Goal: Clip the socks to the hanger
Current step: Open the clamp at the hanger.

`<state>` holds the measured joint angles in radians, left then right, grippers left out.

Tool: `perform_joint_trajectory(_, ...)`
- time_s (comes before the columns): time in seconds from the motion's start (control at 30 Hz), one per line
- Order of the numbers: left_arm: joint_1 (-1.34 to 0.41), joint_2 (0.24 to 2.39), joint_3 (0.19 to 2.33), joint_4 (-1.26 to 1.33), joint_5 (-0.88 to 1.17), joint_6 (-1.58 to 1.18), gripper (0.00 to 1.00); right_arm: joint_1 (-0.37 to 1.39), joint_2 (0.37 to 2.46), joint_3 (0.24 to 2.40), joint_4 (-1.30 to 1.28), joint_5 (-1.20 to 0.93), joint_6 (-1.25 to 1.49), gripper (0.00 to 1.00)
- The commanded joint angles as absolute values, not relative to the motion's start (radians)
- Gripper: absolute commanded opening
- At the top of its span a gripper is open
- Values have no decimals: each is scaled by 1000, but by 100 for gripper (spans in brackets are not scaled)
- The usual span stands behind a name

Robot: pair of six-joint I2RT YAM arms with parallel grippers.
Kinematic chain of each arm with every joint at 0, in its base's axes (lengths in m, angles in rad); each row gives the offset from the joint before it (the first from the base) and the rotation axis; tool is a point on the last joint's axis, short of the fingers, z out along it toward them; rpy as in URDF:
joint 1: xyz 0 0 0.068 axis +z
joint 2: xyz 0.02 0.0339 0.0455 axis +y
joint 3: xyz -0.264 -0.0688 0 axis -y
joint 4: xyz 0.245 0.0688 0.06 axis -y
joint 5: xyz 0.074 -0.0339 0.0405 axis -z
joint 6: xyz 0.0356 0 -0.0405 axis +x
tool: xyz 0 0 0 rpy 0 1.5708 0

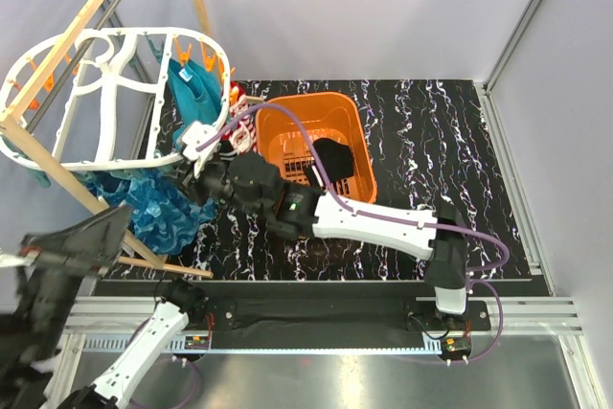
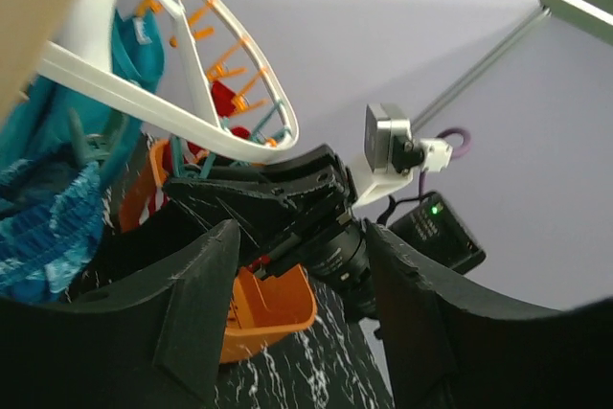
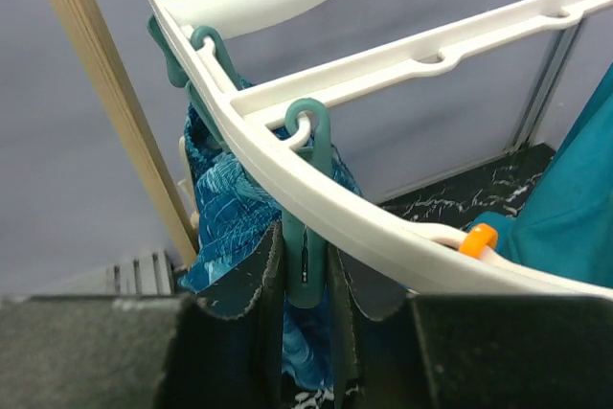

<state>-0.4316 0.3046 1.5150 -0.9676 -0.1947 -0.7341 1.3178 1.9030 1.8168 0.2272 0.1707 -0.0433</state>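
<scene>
The white oval hanger [image 1: 105,93] hangs at the upper left, with orange pegs on its far rim. It fills the top of the right wrist view [image 3: 383,227] and shows in the left wrist view [image 2: 144,93]. My right gripper [image 1: 196,162] reaches its near rim and is shut on a teal peg [image 3: 306,256] hanging from the rim. A black sock [image 1: 333,153] lies in the orange basket [image 1: 287,117]. A red-and-white striped sock [image 1: 228,144] shows by the basket's left rim. My left gripper [image 1: 86,237] is open and empty [image 2: 302,323], low at the left.
Teal-blue cloths [image 1: 153,203] hang from the hanger above the table; they also show in the right wrist view [image 3: 230,208]. A wooden pole frame [image 1: 57,174] crosses the hanger. The right arm [image 1: 374,222] lies across the dark marbled table [image 1: 431,141].
</scene>
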Motion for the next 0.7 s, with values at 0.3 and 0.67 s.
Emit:
perform_joint_trajectory(0.3,-436,482,1381,-874,-66,-934,53,1244,1753,1852,-136,-87,37,0)
perform_joint_trajectory(0.67,-436,495,1296,-845,-160,-1014,50,1226,1703,1825,-169,-179,15,0)
